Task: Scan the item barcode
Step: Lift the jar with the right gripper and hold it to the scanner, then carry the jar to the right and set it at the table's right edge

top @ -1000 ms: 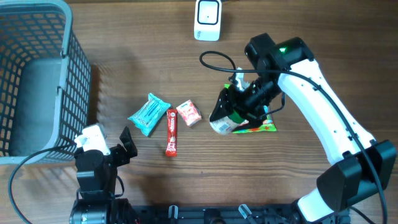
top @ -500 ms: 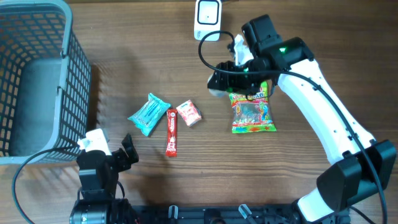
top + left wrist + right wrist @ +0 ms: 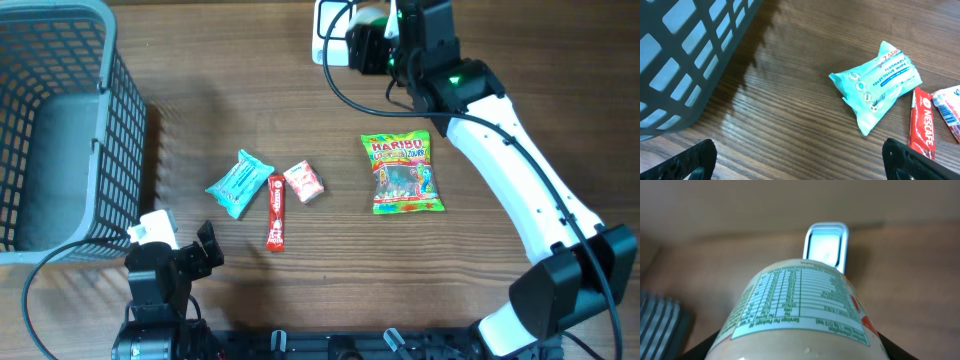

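Observation:
My right gripper (image 3: 368,45) is shut on a cream-coloured bottle (image 3: 800,315) with a green-printed nutrition label. It holds the bottle in the air at the back of the table, right beside the white scanner (image 3: 333,30). In the right wrist view the scanner (image 3: 826,244) stands just beyond the bottle's far end, its window facing the bottle. Little of the bottle (image 3: 367,15) shows from overhead, and I see no barcode. My left gripper (image 3: 180,252) hangs open near the front left edge, with bare wood between its fingers (image 3: 696,160).
A grey basket (image 3: 60,130) stands at the left. On the table lie a teal tissue pack (image 3: 239,183), a red Nescafe stick (image 3: 276,212), a small pink sachet (image 3: 303,181) and a Haribo bag (image 3: 403,173).
My right arm has lifted the bottle off the Haribo bag and carried it back to the scanner. The bag now lies uncovered. The left arm has barely shifted.

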You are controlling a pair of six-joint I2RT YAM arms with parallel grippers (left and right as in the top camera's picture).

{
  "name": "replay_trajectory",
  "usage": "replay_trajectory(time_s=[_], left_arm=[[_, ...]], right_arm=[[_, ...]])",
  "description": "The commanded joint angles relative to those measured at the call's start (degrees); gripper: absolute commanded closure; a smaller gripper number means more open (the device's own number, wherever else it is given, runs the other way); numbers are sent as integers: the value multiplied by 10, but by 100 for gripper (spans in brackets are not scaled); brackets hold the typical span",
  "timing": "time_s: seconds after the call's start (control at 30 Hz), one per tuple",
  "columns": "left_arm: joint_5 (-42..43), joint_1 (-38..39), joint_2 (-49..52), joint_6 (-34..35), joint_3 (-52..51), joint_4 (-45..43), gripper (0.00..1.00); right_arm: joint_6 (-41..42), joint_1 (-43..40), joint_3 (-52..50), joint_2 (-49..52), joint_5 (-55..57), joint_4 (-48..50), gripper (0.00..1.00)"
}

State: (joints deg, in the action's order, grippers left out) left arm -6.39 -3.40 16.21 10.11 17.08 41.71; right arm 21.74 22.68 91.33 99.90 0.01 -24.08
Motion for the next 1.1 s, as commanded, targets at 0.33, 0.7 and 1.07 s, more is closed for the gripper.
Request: replay_trajectory(time_s=[0.33, 0.7, 1.07], left_arm=[[-8, 0, -1, -7, -2, 0, 0], [-8, 0, -1, -7, -2, 0, 0], [-8, 0, -1, -7, -2, 0, 0]], right_arm=[[-91, 9, 12, 203, 83, 390, 43], [-127, 26, 12, 316, 86, 584, 35], [-128, 26, 13, 344, 86, 621, 28]])
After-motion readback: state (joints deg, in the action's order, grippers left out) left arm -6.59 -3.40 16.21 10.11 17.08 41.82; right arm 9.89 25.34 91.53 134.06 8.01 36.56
